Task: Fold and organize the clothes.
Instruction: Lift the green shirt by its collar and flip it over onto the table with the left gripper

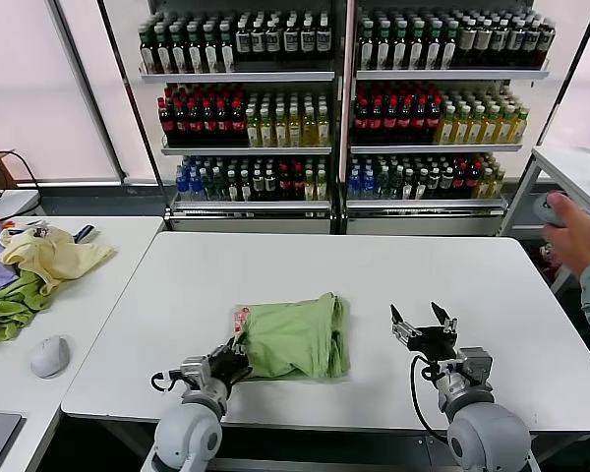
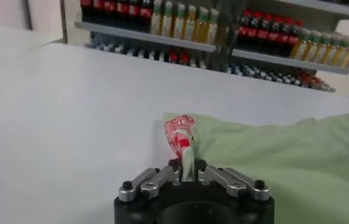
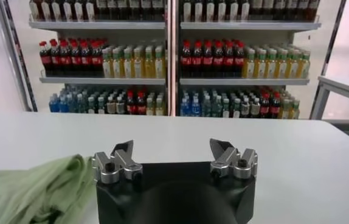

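Green polo shirt (image 1: 295, 339) folded, left gripper (image 1: 232, 360) fingers pinching corner; right gripper (image 1: 423, 328) fingers spread.

Mock retail setup inside a lab or test room. Behind the white table (image 1: 275, 265): open-fronted drinks shelving (image 1: 344, 98) stocked with rows of bottles. Left of the table: a second desk (image 1: 98, 285) with a computer mouse (image 1: 49, 356), cables, heaped cloths (image 1: 29, 270).
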{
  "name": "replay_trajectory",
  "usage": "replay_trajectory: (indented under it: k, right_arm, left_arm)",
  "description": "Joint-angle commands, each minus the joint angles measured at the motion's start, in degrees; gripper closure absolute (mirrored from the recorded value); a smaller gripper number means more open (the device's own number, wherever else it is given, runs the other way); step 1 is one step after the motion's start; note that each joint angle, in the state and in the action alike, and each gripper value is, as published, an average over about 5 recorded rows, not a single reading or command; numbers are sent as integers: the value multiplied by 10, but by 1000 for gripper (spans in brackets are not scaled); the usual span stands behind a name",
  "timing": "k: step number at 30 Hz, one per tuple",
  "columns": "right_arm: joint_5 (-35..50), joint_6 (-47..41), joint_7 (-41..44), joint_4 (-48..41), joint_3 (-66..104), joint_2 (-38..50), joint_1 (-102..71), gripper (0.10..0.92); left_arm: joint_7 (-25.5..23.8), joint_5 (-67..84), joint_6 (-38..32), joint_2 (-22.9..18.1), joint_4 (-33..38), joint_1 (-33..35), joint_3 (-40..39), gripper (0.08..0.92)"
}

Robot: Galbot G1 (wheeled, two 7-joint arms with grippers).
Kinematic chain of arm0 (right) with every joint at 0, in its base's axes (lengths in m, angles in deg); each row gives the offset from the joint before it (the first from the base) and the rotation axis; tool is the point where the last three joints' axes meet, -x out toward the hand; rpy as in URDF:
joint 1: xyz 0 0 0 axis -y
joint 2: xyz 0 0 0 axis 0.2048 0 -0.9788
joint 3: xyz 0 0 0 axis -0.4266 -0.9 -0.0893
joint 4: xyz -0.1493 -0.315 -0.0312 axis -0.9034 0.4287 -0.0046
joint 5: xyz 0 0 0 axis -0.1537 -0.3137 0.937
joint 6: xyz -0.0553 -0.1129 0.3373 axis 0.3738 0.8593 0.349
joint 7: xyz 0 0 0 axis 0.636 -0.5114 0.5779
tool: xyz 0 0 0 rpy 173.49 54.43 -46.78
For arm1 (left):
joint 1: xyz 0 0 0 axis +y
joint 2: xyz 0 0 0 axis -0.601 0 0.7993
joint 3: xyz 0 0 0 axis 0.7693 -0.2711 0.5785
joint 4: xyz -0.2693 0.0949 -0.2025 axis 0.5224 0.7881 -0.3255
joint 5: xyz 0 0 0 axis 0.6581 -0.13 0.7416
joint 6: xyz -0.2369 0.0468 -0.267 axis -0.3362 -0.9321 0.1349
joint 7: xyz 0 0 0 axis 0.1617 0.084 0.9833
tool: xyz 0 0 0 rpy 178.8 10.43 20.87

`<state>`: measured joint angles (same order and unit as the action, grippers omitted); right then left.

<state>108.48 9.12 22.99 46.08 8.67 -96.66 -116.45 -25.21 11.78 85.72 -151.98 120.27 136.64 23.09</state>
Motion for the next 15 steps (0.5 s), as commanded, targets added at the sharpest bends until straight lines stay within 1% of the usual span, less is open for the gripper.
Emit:
replay_trajectory:
  k: [1,4,8,10,12,15]
  right_arm:
    - [1,0,0,1,-1,1,2,203]
    - [3,0,0,1,-3,2,4,203]
    - [4,1,1,0,-7,1,8,203]
    - [4,1,1,0,-9,1,9,203]
    - [4,1,1,1,-12,-1,10,203]
    - [3,1,1,4,-14,-3,8,203]
  left_arm:
    - [2,185,-6,26,57,6,137,857]
    - [-1,227,2,50,78,11,207,879]
    - [-3,278,17,86,106,16,306,879]
    - [-3,294,25,104,129,20,342,879]
    - [-3,299,30,114,157,23,357,879]
    - [-2,288,32,109,205,23,335,879]
